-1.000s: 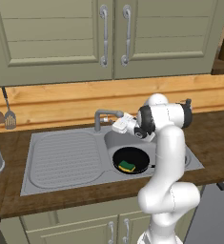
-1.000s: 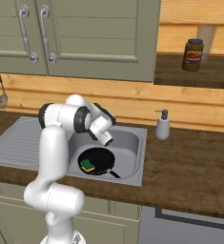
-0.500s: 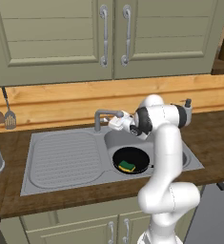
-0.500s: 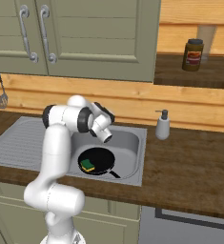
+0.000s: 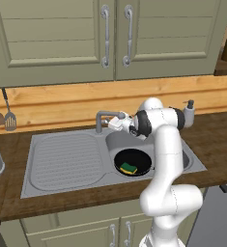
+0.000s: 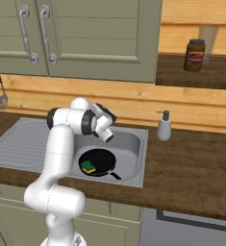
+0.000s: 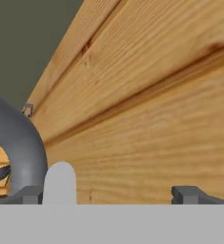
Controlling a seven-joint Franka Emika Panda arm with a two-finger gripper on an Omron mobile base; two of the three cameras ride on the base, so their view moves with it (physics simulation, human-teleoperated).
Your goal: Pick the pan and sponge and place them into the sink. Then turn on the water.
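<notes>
Pan (image 5: 133, 163) in our sink (image 5: 62, 164), sponge (image 5: 129, 168) inside; claw (image 5: 119, 121) spread, tap (image 5: 103, 118) at its nine o'clock.

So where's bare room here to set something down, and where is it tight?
Free: the ribbed drainboard left of the basin, and the counter right of the soap dispenser. Crowded: the sink basin, where the pan holds the sponge under the faucet and open gripper.

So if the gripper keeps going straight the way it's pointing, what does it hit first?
Probably the wooden backsplash wall; the gripper has the faucet just off to one side, though depth is unclear.
</notes>
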